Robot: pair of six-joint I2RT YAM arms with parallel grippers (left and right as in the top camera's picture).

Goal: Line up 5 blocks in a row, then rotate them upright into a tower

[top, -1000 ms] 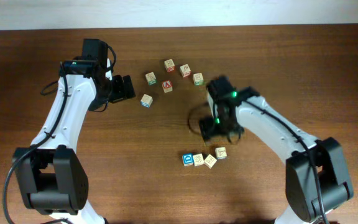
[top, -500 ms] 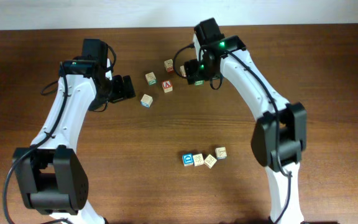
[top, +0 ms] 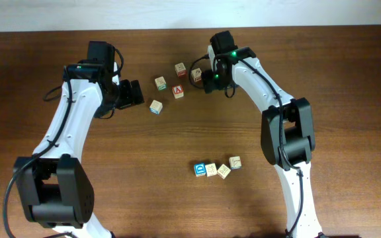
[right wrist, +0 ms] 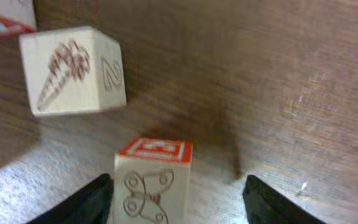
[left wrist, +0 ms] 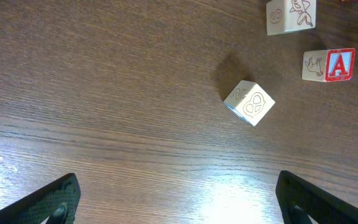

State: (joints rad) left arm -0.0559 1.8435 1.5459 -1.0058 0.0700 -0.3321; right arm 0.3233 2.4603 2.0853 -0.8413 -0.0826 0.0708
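We see the right gripper (right wrist: 176,190) spread astride the butterfly cube (right wrist: 153,180) — not clamped (a gap shows on one side) — while the left gripper (left wrist: 176,193) hangs fully parted, empty.

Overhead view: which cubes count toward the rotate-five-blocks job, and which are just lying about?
Job, candidates by blue, teal or green print:
row of four cubes near the arm bases
teal-edged cube
green-marked cube

Lying about, red or orange print:
red "A" cube
red-marked cube
orange-red cube, right beside the open right gripper
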